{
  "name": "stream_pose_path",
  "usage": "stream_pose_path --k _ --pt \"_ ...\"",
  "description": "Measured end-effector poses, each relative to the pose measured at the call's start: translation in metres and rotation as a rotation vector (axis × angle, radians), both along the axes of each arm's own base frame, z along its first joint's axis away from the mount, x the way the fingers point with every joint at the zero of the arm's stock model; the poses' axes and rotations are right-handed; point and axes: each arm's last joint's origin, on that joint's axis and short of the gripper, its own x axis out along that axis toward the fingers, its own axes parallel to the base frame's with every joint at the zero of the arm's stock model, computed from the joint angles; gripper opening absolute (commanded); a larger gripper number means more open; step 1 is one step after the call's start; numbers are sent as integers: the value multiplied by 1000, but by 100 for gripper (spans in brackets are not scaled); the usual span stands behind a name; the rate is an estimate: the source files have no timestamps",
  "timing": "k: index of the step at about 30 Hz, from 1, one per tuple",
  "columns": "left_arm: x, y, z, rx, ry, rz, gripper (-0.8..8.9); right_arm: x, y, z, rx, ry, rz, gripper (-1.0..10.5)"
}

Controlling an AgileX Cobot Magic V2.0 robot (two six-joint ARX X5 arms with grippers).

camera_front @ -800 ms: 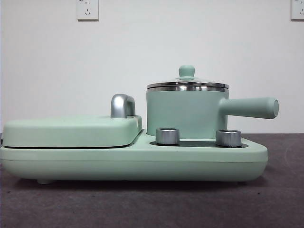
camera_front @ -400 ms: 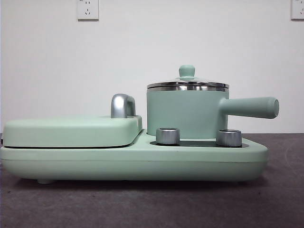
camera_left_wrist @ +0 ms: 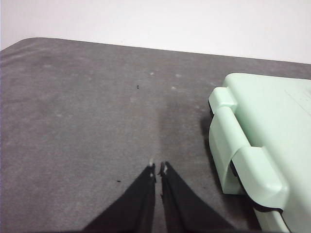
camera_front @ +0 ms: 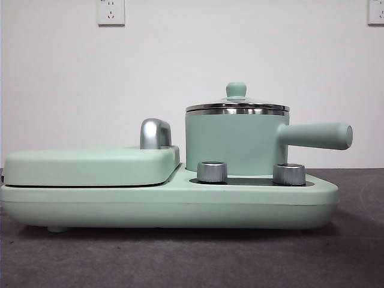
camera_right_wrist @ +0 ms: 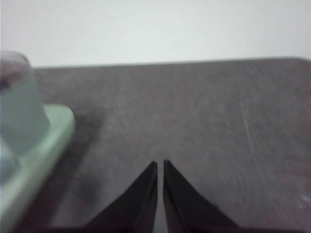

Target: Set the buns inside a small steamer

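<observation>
The small steamer (camera_front: 234, 143), a mint-green pot with a steel rim, stands on the right half of the green cooker base (camera_front: 168, 207). Its glass lid with a green knob (camera_front: 236, 90) is on, and its straight handle (camera_front: 315, 135) points right. The buns are out of view in every frame. My left gripper (camera_left_wrist: 158, 168) is shut over bare grey table beside the cooker's hinged end (camera_left_wrist: 243, 160). My right gripper (camera_right_wrist: 160, 164) is shut above the table, with the steamer (camera_right_wrist: 17, 107) blurred off to one side. Neither gripper holds anything.
A flat mint-green griddle cover (camera_front: 90, 165) with a chrome handle (camera_front: 155, 133) fills the left half of the base. Two steel knobs (camera_front: 212, 171) sit on the front of the base below the pot. Grey table (camera_front: 192, 258) spreads in front.
</observation>
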Motion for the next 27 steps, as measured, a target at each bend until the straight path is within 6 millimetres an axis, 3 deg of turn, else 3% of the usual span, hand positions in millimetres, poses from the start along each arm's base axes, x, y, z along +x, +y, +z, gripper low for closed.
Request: stream_pose_path --k 27 --pt "0 0 0 0 0 0 25 -5 1 -6 -40 48 -19 20"
